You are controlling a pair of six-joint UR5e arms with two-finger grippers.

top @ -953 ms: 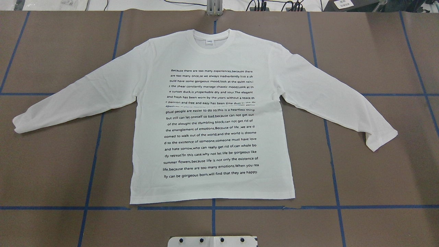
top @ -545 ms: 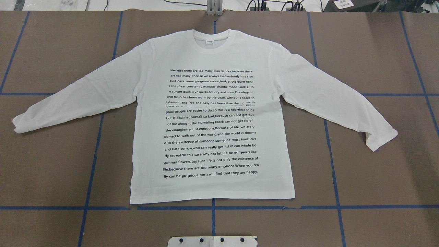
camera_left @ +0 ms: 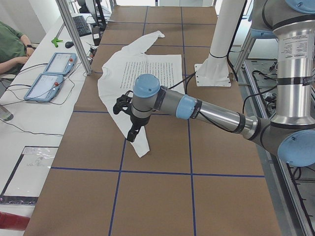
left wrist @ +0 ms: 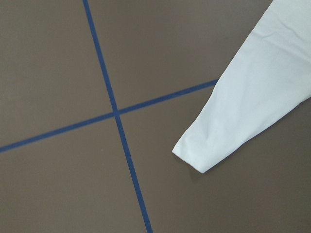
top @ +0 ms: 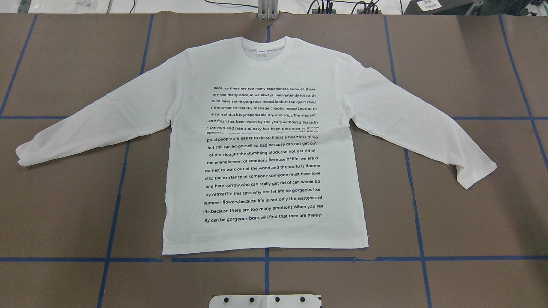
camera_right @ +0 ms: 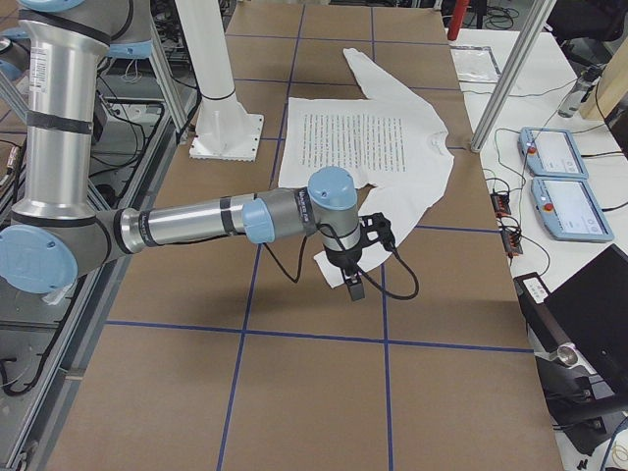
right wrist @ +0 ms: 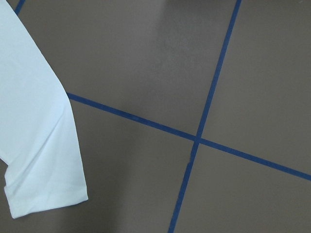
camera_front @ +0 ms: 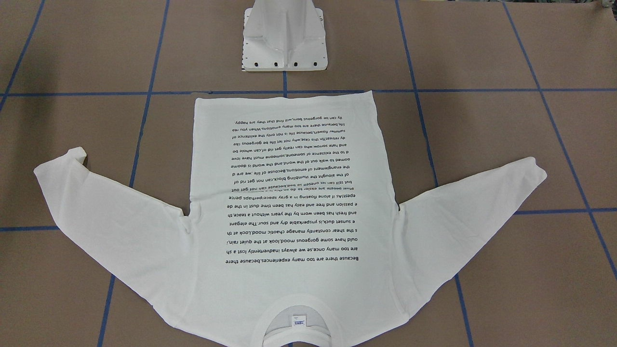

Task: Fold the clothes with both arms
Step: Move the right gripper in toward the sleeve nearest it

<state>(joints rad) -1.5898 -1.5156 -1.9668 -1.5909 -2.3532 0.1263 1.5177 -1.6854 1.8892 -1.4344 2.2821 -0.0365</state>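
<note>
The collar (camera_front: 296, 327) of the T-shirt (camera_front: 289, 231) is running off the front-facing view's bottom edge, and its tag (top: 261, 52) lettering is showing too small to read. The left end effector (camera_left: 132, 136) and right end effector (camera_right: 355, 287) are appearing only in side views, each hiding some of the T-shirt, jaws unreadable.

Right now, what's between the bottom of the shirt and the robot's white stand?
Just bare brown table and two crossing blue tape lines, one of which runs along the hem of the white T-shirt, short of the white pedestal base. The overhead view shows it best.
</note>
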